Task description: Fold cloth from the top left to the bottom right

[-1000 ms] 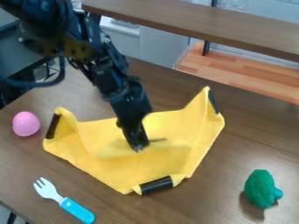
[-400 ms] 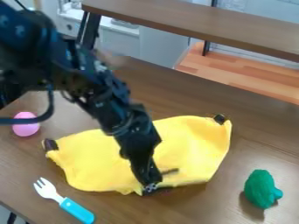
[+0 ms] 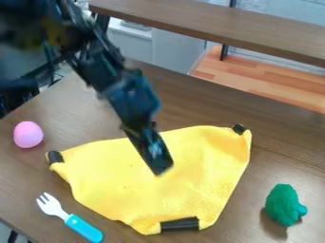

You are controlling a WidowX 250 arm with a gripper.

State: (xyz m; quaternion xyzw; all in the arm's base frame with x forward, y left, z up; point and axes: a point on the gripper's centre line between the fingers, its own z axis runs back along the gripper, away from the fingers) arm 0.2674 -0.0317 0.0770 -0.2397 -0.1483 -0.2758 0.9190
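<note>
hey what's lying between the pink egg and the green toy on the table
In the camera view, the yellow cloth lies between the pink egg and the green toy, with the gripper over it.

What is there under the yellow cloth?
The cloth rests on the brown table, which shows around its edges. Anything else beneath it is covered and cannot be seen.
</note>
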